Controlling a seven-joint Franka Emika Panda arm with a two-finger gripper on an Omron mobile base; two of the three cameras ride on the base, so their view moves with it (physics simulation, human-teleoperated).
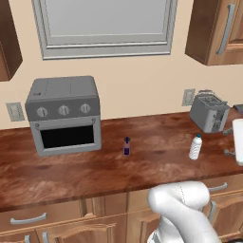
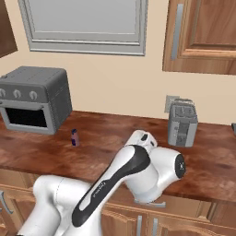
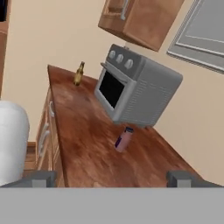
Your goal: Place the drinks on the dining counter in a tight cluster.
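While the gripper [image 3: 112,178] is hovering with its fingers spread wide and empty, the purple bottle [image 3: 124,139] is standing on the counter [image 3: 87,144] ahead, between the fingertips' lines. Advancing straight and low, then closing around its middle, should be grasping it squarely.

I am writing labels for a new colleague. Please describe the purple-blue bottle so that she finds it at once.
Start at the grey toaster oven on the wood counter. Just to its right, in front of its lower corner, stands the purple-blue bottle. It is shorter and darker than the white water bottle standing further right, near the silver toaster.
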